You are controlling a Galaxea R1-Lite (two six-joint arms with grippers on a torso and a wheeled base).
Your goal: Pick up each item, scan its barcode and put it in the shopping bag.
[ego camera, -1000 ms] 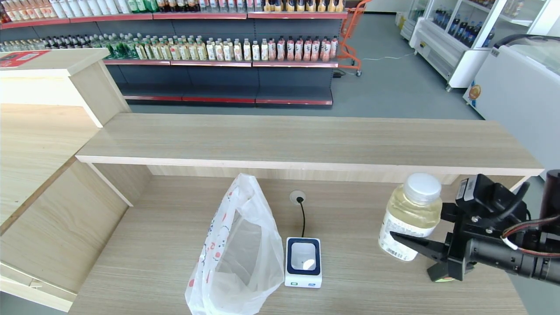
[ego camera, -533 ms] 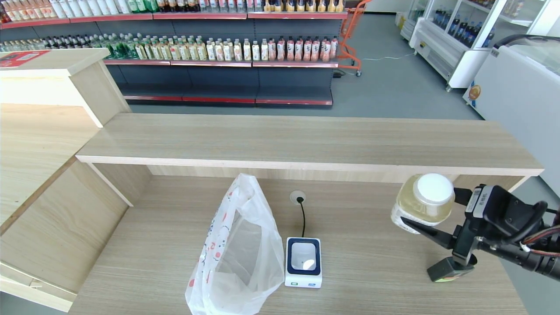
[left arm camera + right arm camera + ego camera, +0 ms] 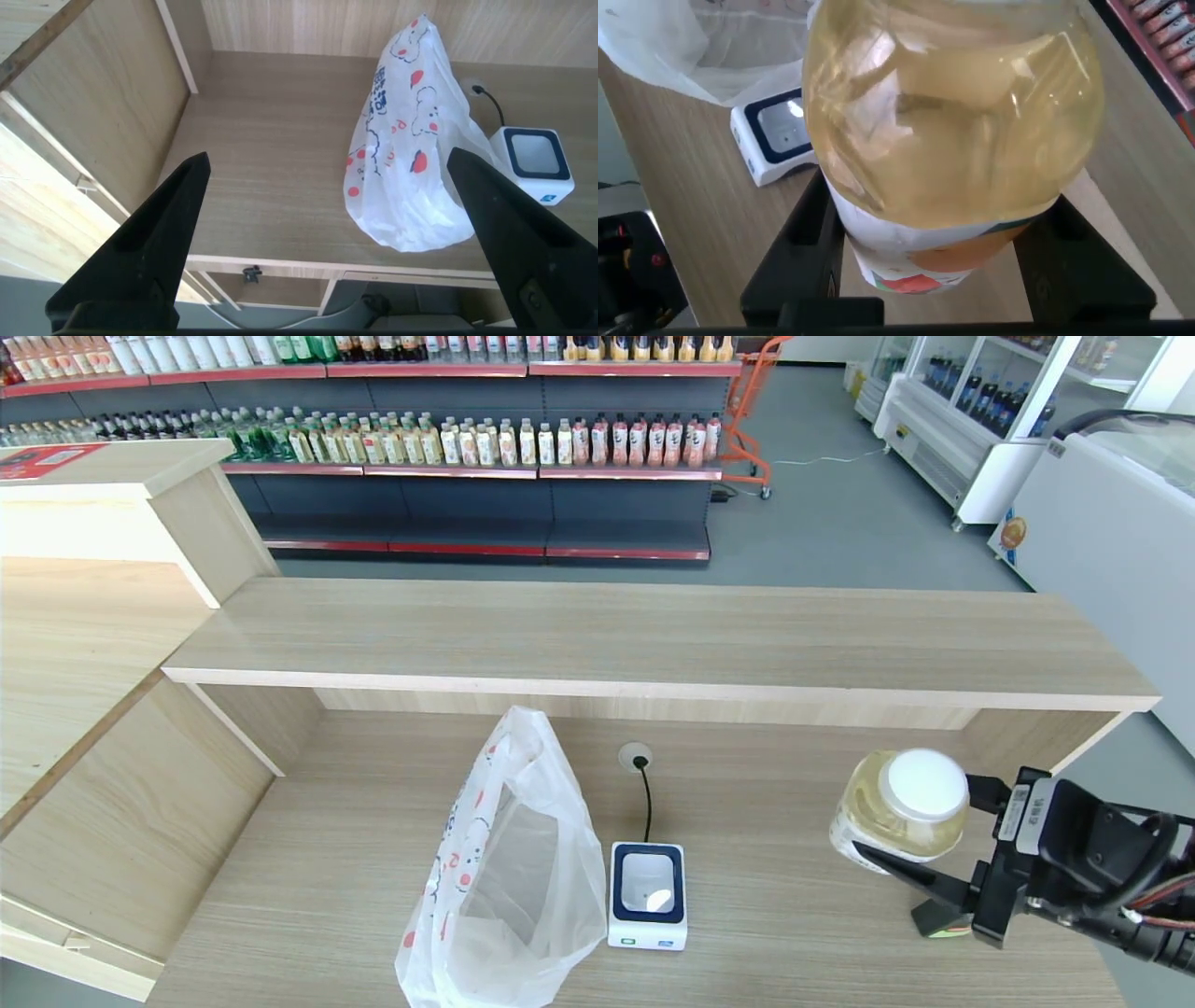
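Note:
A bottle [image 3: 901, 803] of pale yellow drink with a white cap is held above the right end of the counter, tilted with its cap toward me, and my right gripper [image 3: 910, 873] is shut on it. Close up, the same bottle [image 3: 948, 140] sits between the black fingers [image 3: 799, 252]. The white barcode scanner [image 3: 647, 894] lies at the counter's middle, left of the bottle. Left of the scanner stands the shopping bag [image 3: 509, 868], white with red print, its mouth open. My left gripper [image 3: 332, 233] hangs open high up, to the left of the bag [image 3: 411, 159], nothing between its fingers.
A small dark object with a green and red edge [image 3: 938, 919] lies on the counter under the right gripper. The scanner's black cable [image 3: 645, 798] runs to a hole in the counter. A raised wooden shelf [image 3: 653, 639] borders the far side, with a side wall [image 3: 121, 803] at left.
The right gripper has tipped the bottle from near upright until its cap faces me, and has then come down and toward me with it. The bag and scanner have stayed put.

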